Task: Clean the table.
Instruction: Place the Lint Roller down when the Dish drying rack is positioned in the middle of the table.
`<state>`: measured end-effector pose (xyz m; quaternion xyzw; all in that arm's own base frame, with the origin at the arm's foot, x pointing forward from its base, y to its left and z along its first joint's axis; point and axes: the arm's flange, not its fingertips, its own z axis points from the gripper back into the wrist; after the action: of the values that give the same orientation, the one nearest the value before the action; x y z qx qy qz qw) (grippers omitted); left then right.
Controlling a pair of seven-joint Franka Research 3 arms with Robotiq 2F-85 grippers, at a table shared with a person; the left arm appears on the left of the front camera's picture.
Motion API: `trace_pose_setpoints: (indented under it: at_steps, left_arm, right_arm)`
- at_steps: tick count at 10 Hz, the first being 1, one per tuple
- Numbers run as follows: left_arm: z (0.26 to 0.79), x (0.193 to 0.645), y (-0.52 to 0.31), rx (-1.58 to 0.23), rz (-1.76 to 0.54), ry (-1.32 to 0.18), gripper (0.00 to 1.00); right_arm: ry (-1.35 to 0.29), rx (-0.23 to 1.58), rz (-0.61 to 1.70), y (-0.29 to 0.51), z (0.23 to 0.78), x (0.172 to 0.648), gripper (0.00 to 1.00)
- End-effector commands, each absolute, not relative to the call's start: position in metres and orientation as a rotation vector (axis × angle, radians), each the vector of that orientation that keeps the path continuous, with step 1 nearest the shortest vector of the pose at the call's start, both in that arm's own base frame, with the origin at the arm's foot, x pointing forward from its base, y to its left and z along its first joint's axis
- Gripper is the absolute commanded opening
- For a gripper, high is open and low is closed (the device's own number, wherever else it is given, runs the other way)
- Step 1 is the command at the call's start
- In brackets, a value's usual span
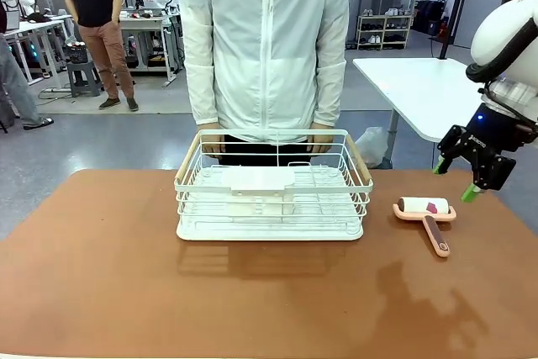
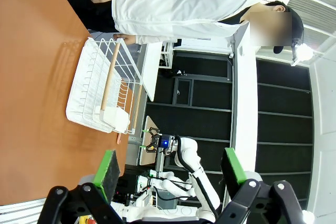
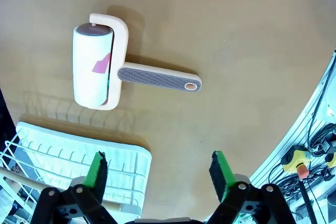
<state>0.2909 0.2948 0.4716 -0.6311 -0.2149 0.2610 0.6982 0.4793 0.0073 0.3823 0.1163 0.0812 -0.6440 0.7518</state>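
While hovering wide open and empty above the table (image 1: pixel 126 275), right gripper (image 1: pixel 458 178) nearer the lint roller (image 1: pixel 425 218) — just below-left, handle running toward the robot's edge — beside the basket (image 1: pixel 273 187).

Robotics lab, open floor with several workstations.
Far left: tables (image 1: pixel 143 18) carrying other white robot arms and gear, a person in a black shirt (image 1: pixel 94 23) standing beside them. Far right: a shelving rack (image 1: pixel 383 29) holding small items, plus a white-topped table (image 1: pixel 424 90). Grey floor (image 1: pixel 92 136) throughout; cables and a yellow emergency-stop button (image 3: pixel 300 165) sit beside the reddish-brown table (image 1: pixel 101 292).
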Motion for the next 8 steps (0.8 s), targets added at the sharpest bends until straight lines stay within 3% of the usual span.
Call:
trace_pose_setpoints:
  at_steps: [1, 8]
  left_arm:
    - [0.4728, 0.2891, 0.2975, -1.422, 0.566, -0.484, 1.00]
    - [0.4728, 0.2891, 0.2975, -1.422, 0.566, -0.484, 1.00]
  right_arm:
    - [0.164, 0.268, -1.409, 0.0082, 0.3833, 0.4800, 1.00]
    - [0.164, 0.268, -1.409, 0.0082, 0.3833, 0.4800, 1.00]
